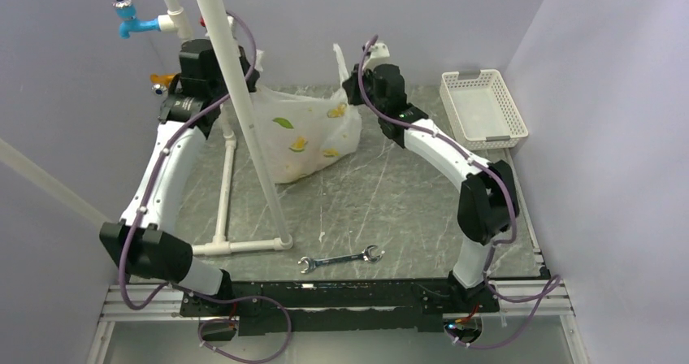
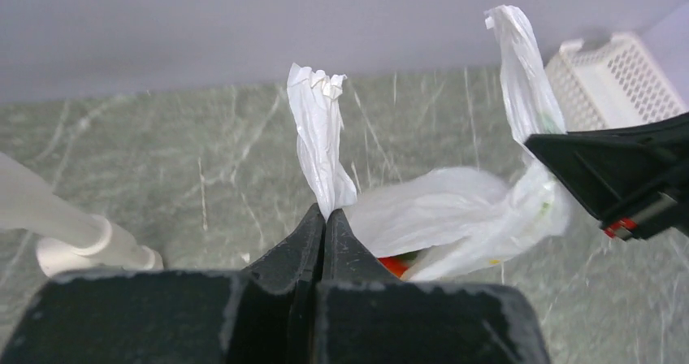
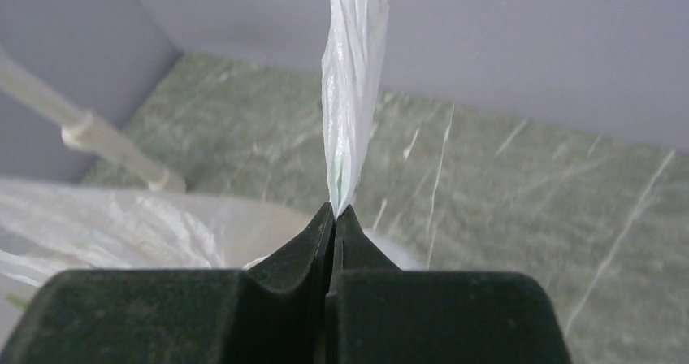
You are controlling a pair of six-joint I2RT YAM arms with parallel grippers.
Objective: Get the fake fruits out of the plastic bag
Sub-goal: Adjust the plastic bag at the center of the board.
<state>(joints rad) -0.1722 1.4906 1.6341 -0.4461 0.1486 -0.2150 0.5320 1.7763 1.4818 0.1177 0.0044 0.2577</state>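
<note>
The plastic bag [image 1: 305, 136], white with lemon slices and green leaves, lies at the back middle of the table. My left gripper [image 2: 326, 212] is shut on one twisted bag handle [image 2: 318, 136]. My right gripper [image 3: 334, 210] is shut on the other handle [image 3: 352, 80], which stands up in the top view [image 1: 340, 59]. The bag [image 2: 455, 218] hangs between the two grippers. A red and green piece of fake fruit [image 2: 396, 264] shows inside its mouth in the left wrist view. The rest of the fruits are hidden in the bag.
A white lattice basket [image 1: 483, 109] stands at the back right. A white pipe frame [image 1: 244, 128] with a blue tap [image 1: 130, 21] stands at the left, right next to the left arm. A metal spanner [image 1: 340, 259] lies near the front edge.
</note>
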